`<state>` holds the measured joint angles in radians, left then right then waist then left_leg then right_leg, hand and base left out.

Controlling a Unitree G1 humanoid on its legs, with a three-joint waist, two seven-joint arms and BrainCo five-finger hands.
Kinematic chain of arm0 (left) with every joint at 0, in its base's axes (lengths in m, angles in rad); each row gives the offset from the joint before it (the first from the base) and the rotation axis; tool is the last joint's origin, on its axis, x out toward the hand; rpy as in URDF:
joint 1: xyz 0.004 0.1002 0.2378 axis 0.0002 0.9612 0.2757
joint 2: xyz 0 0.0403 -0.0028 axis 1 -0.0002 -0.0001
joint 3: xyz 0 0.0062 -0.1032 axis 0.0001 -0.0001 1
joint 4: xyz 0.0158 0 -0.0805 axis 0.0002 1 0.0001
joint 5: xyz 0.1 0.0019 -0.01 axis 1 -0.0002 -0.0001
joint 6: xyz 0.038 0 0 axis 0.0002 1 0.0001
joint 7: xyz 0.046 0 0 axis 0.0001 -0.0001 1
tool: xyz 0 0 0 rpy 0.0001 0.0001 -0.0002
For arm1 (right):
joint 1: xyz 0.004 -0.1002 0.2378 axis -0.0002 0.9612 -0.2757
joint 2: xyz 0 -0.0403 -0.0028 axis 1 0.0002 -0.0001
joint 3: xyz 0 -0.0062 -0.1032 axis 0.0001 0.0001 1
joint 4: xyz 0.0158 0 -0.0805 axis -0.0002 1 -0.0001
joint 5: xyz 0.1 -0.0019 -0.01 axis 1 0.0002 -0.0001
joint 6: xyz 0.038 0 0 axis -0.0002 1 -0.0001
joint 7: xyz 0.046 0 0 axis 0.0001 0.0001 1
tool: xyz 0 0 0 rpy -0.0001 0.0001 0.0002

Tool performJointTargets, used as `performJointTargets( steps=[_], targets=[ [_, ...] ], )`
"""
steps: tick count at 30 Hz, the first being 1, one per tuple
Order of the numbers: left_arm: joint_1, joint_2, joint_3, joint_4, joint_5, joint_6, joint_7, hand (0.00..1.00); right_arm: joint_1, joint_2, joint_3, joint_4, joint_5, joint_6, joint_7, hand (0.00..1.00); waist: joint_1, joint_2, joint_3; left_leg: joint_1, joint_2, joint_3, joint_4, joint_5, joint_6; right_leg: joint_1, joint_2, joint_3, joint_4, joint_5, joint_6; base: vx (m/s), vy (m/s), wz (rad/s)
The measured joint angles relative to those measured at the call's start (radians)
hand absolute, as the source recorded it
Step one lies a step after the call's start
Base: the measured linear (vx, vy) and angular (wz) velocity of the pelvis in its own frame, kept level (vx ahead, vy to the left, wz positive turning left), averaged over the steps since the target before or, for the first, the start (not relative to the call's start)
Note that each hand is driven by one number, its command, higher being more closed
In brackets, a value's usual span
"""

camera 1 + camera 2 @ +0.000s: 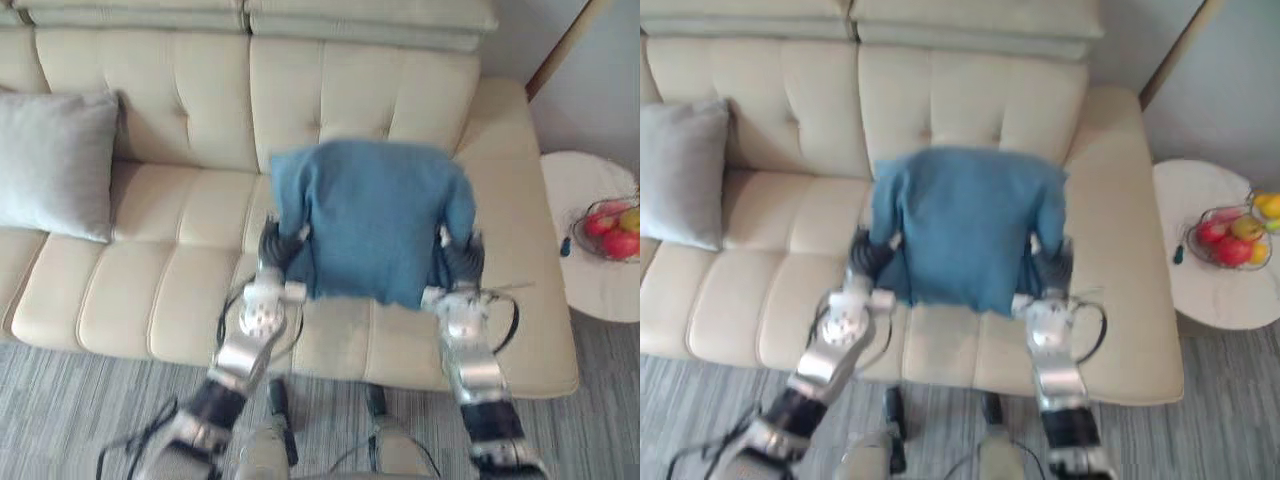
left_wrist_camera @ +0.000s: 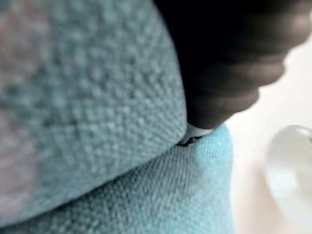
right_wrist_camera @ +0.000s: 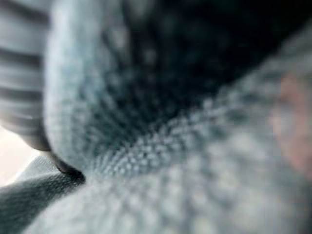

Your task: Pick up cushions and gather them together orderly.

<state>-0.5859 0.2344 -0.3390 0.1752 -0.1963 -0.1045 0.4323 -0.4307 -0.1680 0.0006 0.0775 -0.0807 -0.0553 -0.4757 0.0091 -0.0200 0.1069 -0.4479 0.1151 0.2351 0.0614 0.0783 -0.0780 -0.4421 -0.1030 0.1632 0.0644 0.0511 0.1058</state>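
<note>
Holding blue cushion [image 1: 370,220] between left robot hand [image 1: 272,246] and right robot hand [image 1: 462,258], over right half of sofa [image 1: 180,300] seat. Grip of both closed on blue cushion. Grey cushion [image 1: 55,160] leans at left end. Risk: soft blue cushion slips and falls if squeeze goes weak.
</note>
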Motion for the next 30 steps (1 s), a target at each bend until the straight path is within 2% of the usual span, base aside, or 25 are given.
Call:
performJointTargets(
  steps=[1,3,4,5,9,11,13,16,18,20,23,25,30],
  targets=[
    [-0.080,0.017,0.002,0.040,0.000,-0.002,0.016,1.00,-0.077,-0.012,-0.004,0.030,0.000,0.000,-0.020,1.00,-0.001,0.001,0.009,-0.016,-0.002,-0.001,-0.005,0.016,0.003,-0.019,0.000,0.001,0.000,0.008,0.001,-0.08,0.005,-0.01],
    [-0.304,0.045,0.029,0.162,0.000,-0.012,0.053,1.00,-0.311,-0.043,-0.030,0.158,-0.001,-0.002,-0.062,1.00,-0.007,0.008,0.068,-0.039,-0.005,0.000,-0.015,0.039,0.009,-0.042,-0.001,0.008,-0.006,0.029,0.006,-0.09,0.004,0.00],
    [-0.376,0.053,0.041,0.196,0.001,-0.017,0.063,0.00,-0.391,-0.051,-0.041,0.204,-0.001,-0.003,-0.079,1.00,-0.008,0.010,0.088,-0.046,-0.008,-0.001,-0.026,0.051,0.010,-0.052,-0.001,0.009,-0.011,0.038,0.010,-0.08,0.004,0.05],
    [-0.471,0.064,0.058,0.244,0.003,-0.023,0.076,0.00,-0.499,-0.071,-0.045,0.278,-0.001,-0.005,-0.097,0.00,-0.012,0.018,0.120,-0.048,-0.012,-0.005,-0.051,0.072,0.012,-0.053,-0.003,0.009,-0.034,0.055,0.011,-0.08,0.004,0.07],
    [-0.751,0.068,0.166,0.451,0.048,-0.042,0.134,0.00,-0.819,-0.101,-0.098,0.548,0.000,-0.004,-0.145,0.00,-0.020,0.045,0.201,-0.104,-0.023,-0.023,-0.137,0.148,0.017,-0.124,-0.007,0.001,-0.075,0.102,0.019,-0.08,0.011,0.07],
    [-0.817,0.067,0.184,0.528,0.045,-0.040,0.135,0.00,-0.891,-0.102,-0.119,0.635,0.029,-0.002,-0.140,0.00,-0.018,0.046,0.237,-0.114,-0.024,-0.026,-0.157,0.163,0.017,-0.137,-0.006,-0.001,-0.091,0.116,0.021,-0.06,0.019,0.02],
    [-0.844,0.065,0.206,0.608,0.033,-0.033,0.131,0.00,-0.927,-0.103,-0.120,0.705,0.087,0.015,-0.119,0.00,-0.018,0.047,0.245,-0.148,-0.024,-0.026,-0.163,0.168,0.017,-0.165,-0.008,-0.003,-0.104,0.125,0.021,-0.04,0.021,0.01],
    [-0.847,0.040,0.240,0.709,0.015,-0.007,0.086,0.00,-0.928,-0.101,-0.118,0.765,0.167,0.030,-0.074,0.00,-0.017,0.046,0.264,-0.189,-0.019,-0.029,-0.163,0.170,0.015,-0.204,-0.004,-0.010,-0.105,0.126,0.022,-0.01,0.012,0.02],
    [-0.847,0.017,0.261,0.739,0.015,0.008,0.062,0.00,-0.926,-0.098,-0.118,0.767,0.202,0.040,-0.055,0.00,-0.014,0.045,0.267,-0.217,-0.016,-0.029,-0.163,0.171,0.013,-0.231,-0.002,-0.011,-0.104,0.126,0.021,0.00,0.000,0.00],
    [-0.845,0.002,0.285,0.759,0.015,0.018,0.038,0.00,-0.924,-0.095,-0.117,0.765,0.219,0.041,-0.036,0.00,-0.012,0.044,0.305,-0.229,-0.010,-0.026,-0.163,0.171,0.013,-0.245,0.003,-0.008,-0.101,0.127,0.021,0.00,0.026,-0.06],
    [-0.823,-0.011,0.316,0.759,0.015,0.026,0.006,0.00,-0.910,-0.080,-0.118,0.761,0.246,0.038,-0.025,0.00,-0.012,0.043,0.312,-0.289,0.002,-0.027,-0.162,0.177,0.005,-0.312,0.017,-0.010,-0.083,0.128,0.019,-0.01,0.025,-0.06],
    [-0.797,-0.021,0.332,0.757,0.015,0.021,-0.001,0.00,-0.862,-0.061,-0.118,0.727,0.277,0.024,-0.020,0.00,-0.007,0.040,0.338,-0.290,0.014,-0.027,-0.162,0.177,0.004,-0.314,0.027,-0.013,-0.079,0.128,0.019,0.00,0.016,-0.02],
    [-0.723,-0.025,0.362,0.706,0.015,0.006,-0.007,0.00,-0.781,-0.033,-0.120,0.674,0.278,-0.015,-0.009,0.00,-0.001,0.040,0.339,-0.282,0.030,-0.028,-0.141,0.176,0.003,-0.315,0.037,-0.016,-0.040,0.125,0.019,-0.01,0.033,-0.02]
  ],
)
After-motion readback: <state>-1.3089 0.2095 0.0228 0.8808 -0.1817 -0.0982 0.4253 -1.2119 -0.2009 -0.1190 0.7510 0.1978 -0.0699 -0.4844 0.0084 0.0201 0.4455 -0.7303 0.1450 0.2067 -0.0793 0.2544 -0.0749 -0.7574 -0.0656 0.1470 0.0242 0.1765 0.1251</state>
